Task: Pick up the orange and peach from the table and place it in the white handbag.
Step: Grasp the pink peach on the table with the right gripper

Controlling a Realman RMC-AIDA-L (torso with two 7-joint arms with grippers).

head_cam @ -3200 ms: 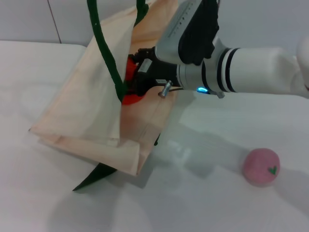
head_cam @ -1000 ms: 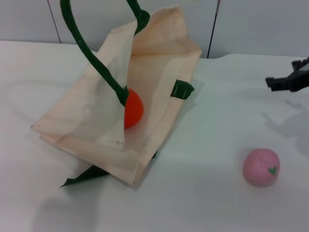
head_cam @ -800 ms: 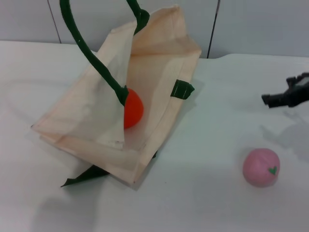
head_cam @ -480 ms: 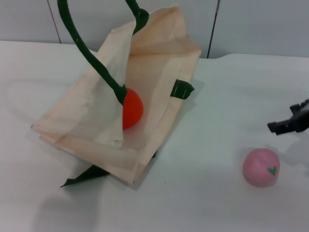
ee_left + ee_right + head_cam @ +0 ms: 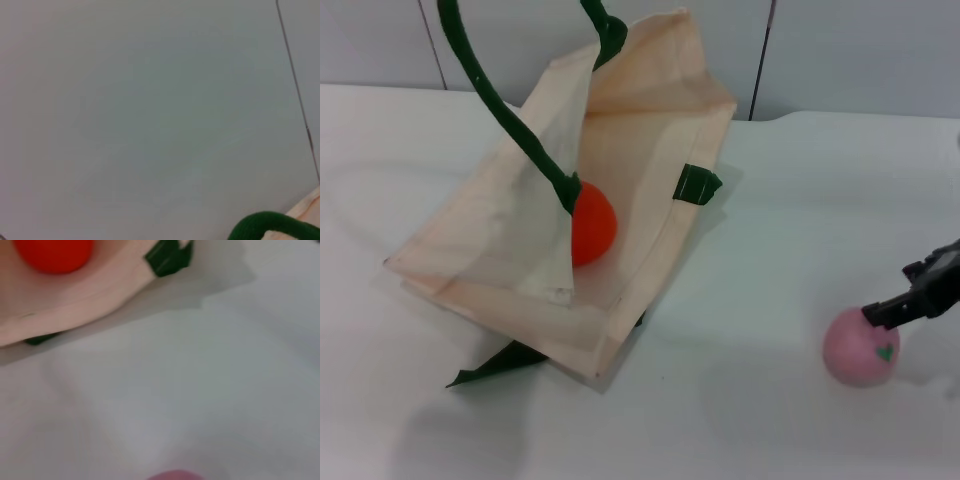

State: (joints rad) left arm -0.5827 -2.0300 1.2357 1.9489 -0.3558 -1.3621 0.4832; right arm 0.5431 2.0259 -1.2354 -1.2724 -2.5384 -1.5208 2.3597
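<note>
1. The orange [image 5: 591, 225], bright orange-red and round, is seen inside the open mouth of the white handbag [image 5: 520, 240], a cream fabric bag with a dark green handle [image 5: 495, 100] held up.
2. The peach [image 5: 861, 348], pale pink with a small green mark, is seen on the table [image 5: 740, 400] at the near right.
3. The right gripper [image 5: 920, 293] is placed just at the peach's upper right; its fingers are apart.

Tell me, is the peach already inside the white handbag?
No, the peach lies on the table, apart from the white handbag, which holds only the orange.
</note>
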